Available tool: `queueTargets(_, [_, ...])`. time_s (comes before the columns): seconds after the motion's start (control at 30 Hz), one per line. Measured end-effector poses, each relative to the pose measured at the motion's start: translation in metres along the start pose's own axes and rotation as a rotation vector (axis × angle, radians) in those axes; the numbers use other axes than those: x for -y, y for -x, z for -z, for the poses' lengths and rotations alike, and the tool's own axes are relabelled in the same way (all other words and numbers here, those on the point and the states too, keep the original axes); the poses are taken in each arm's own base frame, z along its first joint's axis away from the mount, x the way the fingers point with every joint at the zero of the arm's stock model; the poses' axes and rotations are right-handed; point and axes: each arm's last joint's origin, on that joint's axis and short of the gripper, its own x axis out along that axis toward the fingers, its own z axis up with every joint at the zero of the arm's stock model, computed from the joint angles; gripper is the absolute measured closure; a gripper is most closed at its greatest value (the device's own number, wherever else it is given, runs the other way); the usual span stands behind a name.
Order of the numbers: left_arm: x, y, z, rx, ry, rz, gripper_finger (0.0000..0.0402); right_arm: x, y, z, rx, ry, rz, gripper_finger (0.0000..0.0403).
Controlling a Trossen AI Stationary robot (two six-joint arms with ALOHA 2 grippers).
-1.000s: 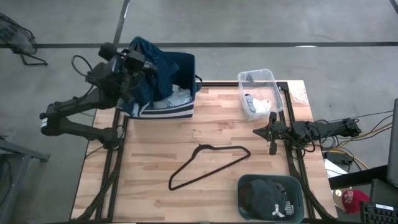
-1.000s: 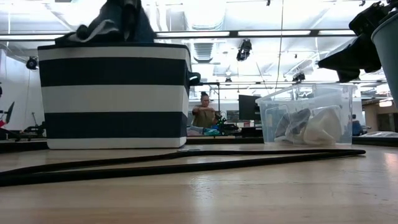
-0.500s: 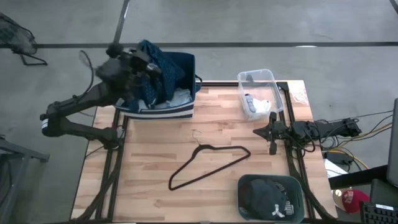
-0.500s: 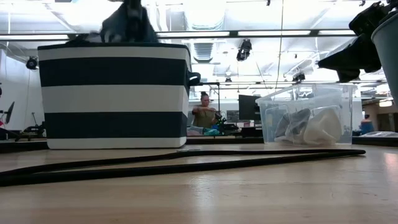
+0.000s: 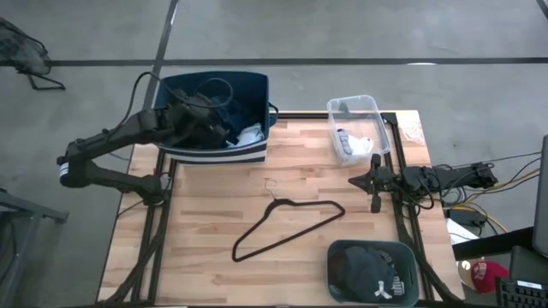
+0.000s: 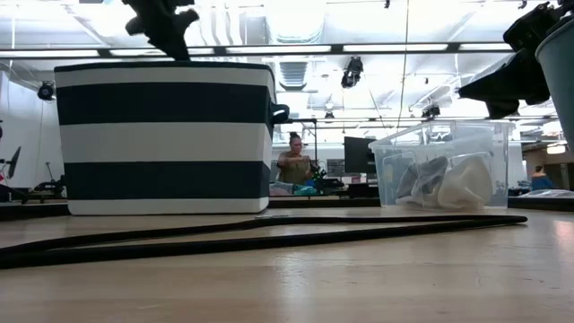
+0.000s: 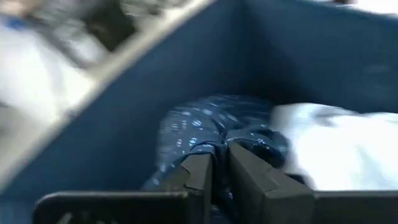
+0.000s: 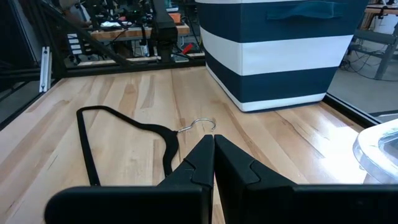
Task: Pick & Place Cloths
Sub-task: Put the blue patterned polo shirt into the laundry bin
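The navy-and-white striped basket (image 5: pixel 214 154) stands at the table's far left corner. My left gripper (image 7: pixel 221 152) reaches down into it, its fingers a narrow gap apart with the dark teal dotted cloth (image 7: pixel 205 124) bunched at their tips. A pale cloth (image 7: pixel 348 149) lies beside it in the basket. Black cloths with a white logo (image 5: pixel 377 287) fill a dark bin (image 5: pixel 409 257) at the near right. My right gripper (image 8: pixel 214 146) waits shut at the table's right edge (image 5: pixel 374 204), holding nothing. My left gripper has a bunched fold of the dotted cloth (image 7: pixel 219 142) between its two fingertips, coming from above and slanting down into the basket. One layer or several, I cannot tell. The cloth lies slack on the basket's contents below the fingers.
A thin black hanger (image 5: pixel 287 227) lies in the middle of the table. A clear plastic bin (image 5: pixel 336 109) with pale socks stands at the far right. Cables (image 5: pixel 454 175) run off the right edge. Bare wood lies between basket and hanger.
My left gripper has dropped from above the basket's rim down into the basket and tipped from pointing about level to slanting down. The dotted cloth, held high over the basket before, has gone down with it and now lies inside.
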Motion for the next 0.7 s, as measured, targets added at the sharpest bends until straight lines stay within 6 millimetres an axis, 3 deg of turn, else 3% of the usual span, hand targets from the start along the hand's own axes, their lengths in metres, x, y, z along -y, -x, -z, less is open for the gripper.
queueTargets(0.2, [0.005,0.005,0.003,-0.031,0.065,0.291,0.0298,0.0,0.0,0.0,0.0,0.0,0.0,0.0394])
queueTargets(0.5, [0.013,-0.006,0.022,-0.123,0.012,0.315,0.018,0.0,0.0,0.0,0.0,0.0,0.0,0.0394])
queueTargets(0.7, [0.018,-0.004,0.026,-0.137,-0.044,0.442,0.0156,0.0,0.0,0.0,0.0,0.0,0.0,0.0394])
